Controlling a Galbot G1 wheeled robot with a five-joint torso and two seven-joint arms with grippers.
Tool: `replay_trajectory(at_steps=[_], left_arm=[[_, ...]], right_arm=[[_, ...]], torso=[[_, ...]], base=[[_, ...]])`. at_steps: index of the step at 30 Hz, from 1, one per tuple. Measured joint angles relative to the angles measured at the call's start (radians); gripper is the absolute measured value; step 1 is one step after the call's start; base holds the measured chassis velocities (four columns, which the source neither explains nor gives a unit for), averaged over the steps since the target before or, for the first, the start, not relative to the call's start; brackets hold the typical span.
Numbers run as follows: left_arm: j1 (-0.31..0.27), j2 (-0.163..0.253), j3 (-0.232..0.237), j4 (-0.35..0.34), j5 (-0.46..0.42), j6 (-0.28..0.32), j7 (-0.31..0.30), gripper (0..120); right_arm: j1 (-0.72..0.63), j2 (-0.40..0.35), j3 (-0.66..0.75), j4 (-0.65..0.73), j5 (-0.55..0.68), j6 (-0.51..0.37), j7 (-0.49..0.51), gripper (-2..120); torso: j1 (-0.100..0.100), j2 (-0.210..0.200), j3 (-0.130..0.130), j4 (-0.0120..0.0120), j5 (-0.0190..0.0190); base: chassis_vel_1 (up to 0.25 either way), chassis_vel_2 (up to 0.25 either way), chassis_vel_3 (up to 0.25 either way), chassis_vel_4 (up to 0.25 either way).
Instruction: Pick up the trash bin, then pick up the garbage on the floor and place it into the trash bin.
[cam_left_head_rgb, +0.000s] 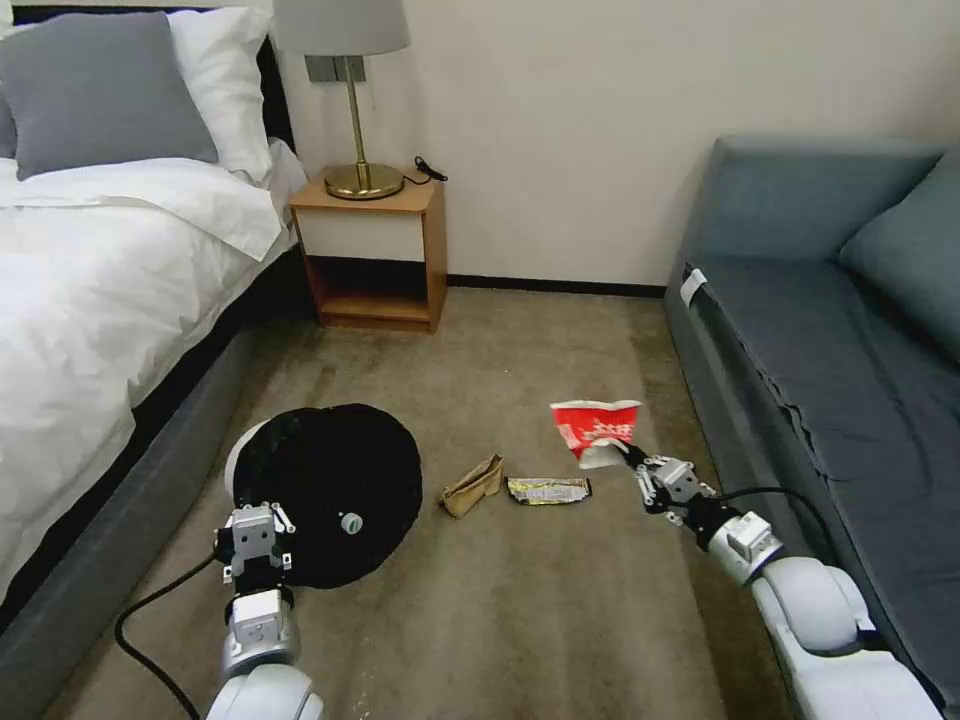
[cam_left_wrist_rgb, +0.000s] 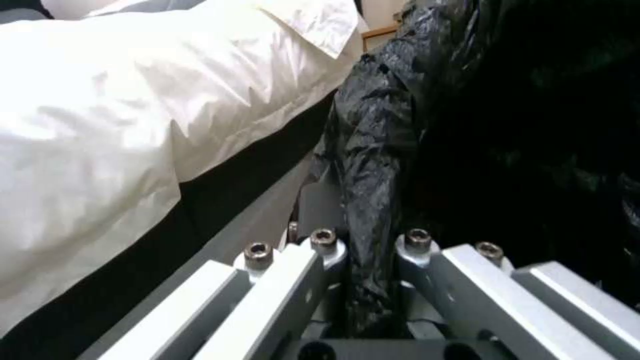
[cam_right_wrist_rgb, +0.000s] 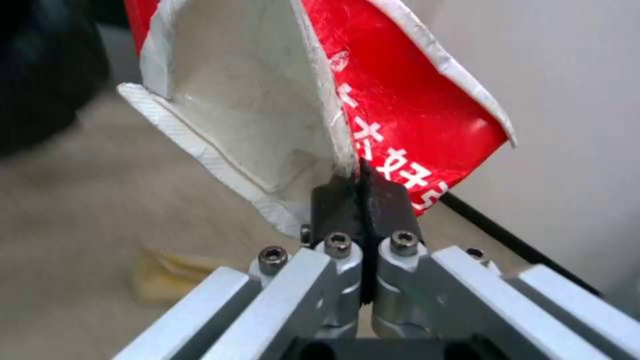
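— Trash bin, where is it?
— The small round white trash bin (cam_left_head_rgb: 325, 490) lined with crinkly black plastic is beside the bed (cam_left_head_rgb: 90, 300), tilted; the left gripper's (cam_left_head_rgb: 254, 540) fingers are clamped on its rim.
— And the litter?
— Tan crumpled paper bag (cam_left_head_rgb: 472, 486) and gold-silver snack wrapper (cam_left_head_rgb: 547, 490) lie on the carpet (cam_left_head_rgb: 520, 620). The right gripper's (cam_left_head_rgb: 632, 453) fingers pinch the red-white crumpled packet (cam_left_head_rgb: 596, 430), lifted.

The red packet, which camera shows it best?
The right wrist view: the red packet is close up, pinched between the right gripper fingers, white inside and print visible. The head view shows it small, lifted above the carpet. The left wrist view faces the bin.
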Motion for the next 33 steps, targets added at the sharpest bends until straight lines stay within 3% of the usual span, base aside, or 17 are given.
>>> replay_trajectory(at_steps=[5, 6, 9, 12, 24, 33], left_arm=[[-0.002, 0.001, 0.001, 0.010, -0.004, -0.012, 0.000, 2], [-0.002, 0.001, 0.001, 0.010, -0.004, -0.012, 0.000, 2], [-0.007, 0.002, 0.004, 0.012, -0.008, -0.012, 0.000, 2], [-0.010, 0.002, 0.014, 0.012, -0.016, -0.012, 0.002, 2], [-0.011, -0.022, 0.062, 0.010, -0.029, -0.017, 0.013, 2], [-0.016, -0.053, 0.095, 0.022, -0.024, -0.018, 0.016, 2]], right_arm=[[-0.029, 0.034, -0.108, 0.191, 0.149, -0.122, 0.032, 0], [-0.029, 0.034, -0.108, 0.191, 0.149, -0.122, 0.032, 0], [-0.034, 0.039, -0.185, 0.251, 0.325, -0.203, 0.078, 0], [-0.034, 0.049, -0.229, 0.258, 0.388, -0.231, 0.099, 0], [-0.041, 0.099, -0.400, 0.210, 0.450, -0.260, 0.135, 0], [0.051, 0.146, -0.526, 0.053, 0.444, -0.264, 0.166, 0]], torso=[[0.000, 0.000, 0.000, 0.0001, -0.0002], [0.000, 0.000, 0.000, 0.0001, -0.0002], [0.000, 0.000, 0.000, 0.0001, 0.0000], [0.000, 0.000, 0.000, 0.0001, 0.0000], [0.000, 0.000, 0.000, 0.0000, 0.0000], [0.000, 0.000, 0.000, 0.0001, 0.0001]], base=[[0.000, 0.000, 0.000, 0.000], [0.000, 0.000, 0.000, 0.000], [0.000, 0.000, 0.000, 0.000], [0.000, 0.000, 0.000, 0.000], [0.000, 0.000, 0.000, 0.000], [0.000, 0.000, 0.000, 0.000]])
